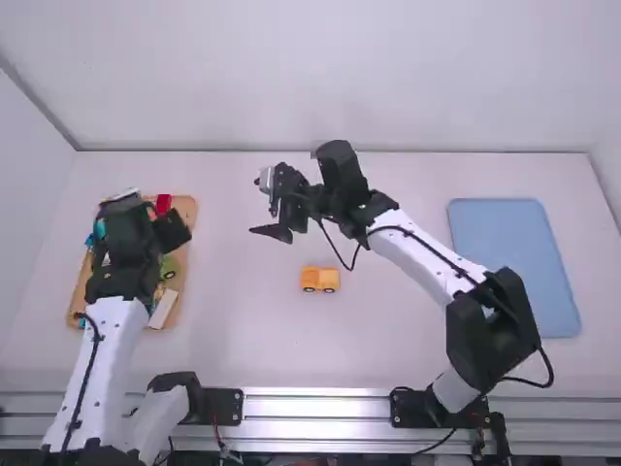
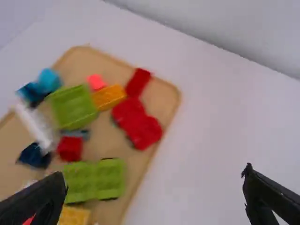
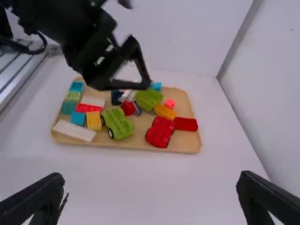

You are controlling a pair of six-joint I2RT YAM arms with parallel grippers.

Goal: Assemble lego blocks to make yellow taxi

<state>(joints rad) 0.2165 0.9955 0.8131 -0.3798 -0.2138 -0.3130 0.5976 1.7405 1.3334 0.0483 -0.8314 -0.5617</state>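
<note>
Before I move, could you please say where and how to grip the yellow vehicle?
Take the yellow vehicle from above, probably by its long near and far sides: it stands upright on the table, wheels showing on the near side, its length running across the high view.

A blue tray [image 1: 514, 272] lies at right — wall [image 1: 330, 78] beyond.

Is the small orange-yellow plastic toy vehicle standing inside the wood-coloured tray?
No, the toy vehicle stands on the white table, to the right of the tray, with bare tabletop between them.
</note>
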